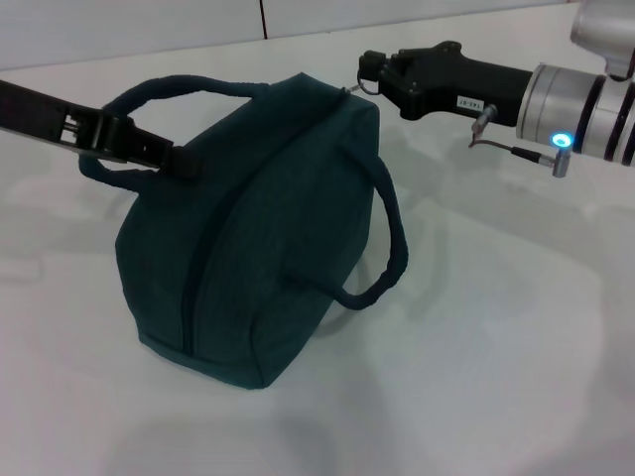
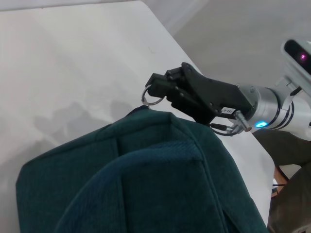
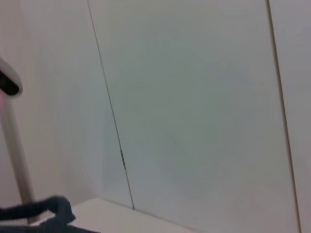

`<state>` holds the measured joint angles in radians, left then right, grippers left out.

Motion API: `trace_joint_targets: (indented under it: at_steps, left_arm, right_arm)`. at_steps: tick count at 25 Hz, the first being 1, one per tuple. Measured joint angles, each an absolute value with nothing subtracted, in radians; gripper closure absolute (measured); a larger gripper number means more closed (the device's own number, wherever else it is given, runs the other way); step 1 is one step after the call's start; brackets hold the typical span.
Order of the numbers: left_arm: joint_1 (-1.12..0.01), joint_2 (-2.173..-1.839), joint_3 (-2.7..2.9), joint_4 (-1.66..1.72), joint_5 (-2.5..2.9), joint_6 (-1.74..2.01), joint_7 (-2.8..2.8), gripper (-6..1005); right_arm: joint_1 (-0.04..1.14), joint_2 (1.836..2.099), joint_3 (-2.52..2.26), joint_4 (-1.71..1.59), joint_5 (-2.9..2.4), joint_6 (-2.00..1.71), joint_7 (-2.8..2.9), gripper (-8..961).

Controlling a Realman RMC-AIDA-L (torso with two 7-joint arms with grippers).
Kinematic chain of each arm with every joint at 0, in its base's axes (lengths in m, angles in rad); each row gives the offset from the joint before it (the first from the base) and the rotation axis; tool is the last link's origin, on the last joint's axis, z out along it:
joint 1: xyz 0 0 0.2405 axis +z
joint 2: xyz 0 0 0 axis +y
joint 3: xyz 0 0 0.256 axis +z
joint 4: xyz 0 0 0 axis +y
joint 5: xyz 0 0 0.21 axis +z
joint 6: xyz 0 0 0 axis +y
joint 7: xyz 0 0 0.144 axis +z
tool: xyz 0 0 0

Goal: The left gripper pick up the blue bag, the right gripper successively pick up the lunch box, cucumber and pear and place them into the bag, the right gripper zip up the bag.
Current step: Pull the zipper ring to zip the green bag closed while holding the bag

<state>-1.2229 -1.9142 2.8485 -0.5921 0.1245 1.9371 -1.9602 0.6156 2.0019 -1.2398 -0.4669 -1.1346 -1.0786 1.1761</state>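
The blue bag (image 1: 268, 228) stands on the white table with its zipper (image 1: 201, 260) closed along the top. My left gripper (image 1: 167, 156) is shut on the bag's fabric inside the near handle's loop, at the bag's left end. My right gripper (image 1: 369, 71) is at the bag's far top corner, shut on the metal ring pull (image 2: 151, 95); it also shows in the left wrist view (image 2: 156, 89). The second handle (image 1: 389, 248) hangs down the bag's right side. The lunch box, cucumber and pear are out of view.
The white table (image 1: 496, 337) spreads around the bag, with a wall (image 1: 149, 25) behind it. The table's far edge (image 2: 167, 29) shows in the left wrist view. The right wrist view shows wall panels (image 3: 194, 121) and a bit of bag handle (image 3: 53, 208).
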Motion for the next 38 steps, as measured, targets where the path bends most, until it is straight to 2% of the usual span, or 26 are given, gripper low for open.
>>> trace_joint_targets:
  at_steps: [13,16,21,26,38]
  left_arm:
    - [-1.208,-1.918,2.848,-0.592,0.086,1.931,-1.941,892]
    - [-1.204,-1.924,2.848,-0.592,0.058,1.927,-1.945,888]
    - [-1.199,-1.932,2.847,-0.592,0.05,1.892,-1.945,880]
    - [-1.191,-1.933,2.847,-0.592,0.048,1.887,-1.956,872]
    - [-1.152,-1.932,2.848,-0.592,0.025,1.892,-1.951,852]
  right_arm:
    - [0.598,2.008,-1.249,-0.465,-1.166,-1.083,1.178,853]
    - [0.598,1.995,-1.251,-0.467,-1.174,-1.084,1.189,851]
    - [0.61,1.958,-1.254,-0.474,-1.251,-1.125,1.284,849]
    - [0.611,1.939,-1.253,-0.478,-1.279,-1.165,1.333,846]
    - [0.576,1.916,-1.213,-0.507,-1.291,-1.296,1.388,840]
